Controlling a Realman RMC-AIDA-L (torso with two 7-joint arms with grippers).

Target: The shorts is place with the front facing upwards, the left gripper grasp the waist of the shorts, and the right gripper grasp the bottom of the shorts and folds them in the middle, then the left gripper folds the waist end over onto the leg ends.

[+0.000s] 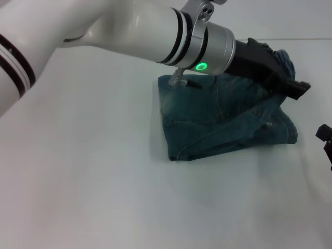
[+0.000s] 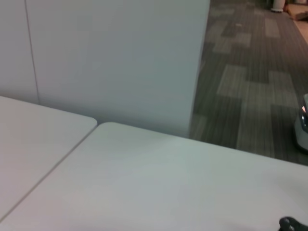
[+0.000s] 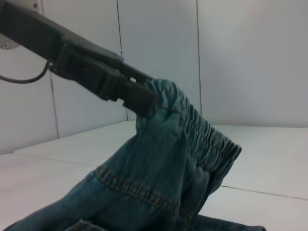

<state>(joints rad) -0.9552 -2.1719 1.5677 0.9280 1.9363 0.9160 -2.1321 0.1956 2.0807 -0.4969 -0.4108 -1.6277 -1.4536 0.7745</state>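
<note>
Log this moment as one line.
left pincer: opening at waist, lifted | shorts: folded, on table | right pincer: parked at table's right edge

text: none readable | labels: none | numbers: none

The left arm (image 1: 129,31) slants across the worktop's (image 1: 83,171) far side, blocking passage over the shorts (image 1: 223,122). Its pincer (image 3: 130,94) opens at the raised waist (image 3: 202,132). The right pincer (image 1: 326,140) sits at the right edge. Near and left stretches of worktop lie open.
</note>
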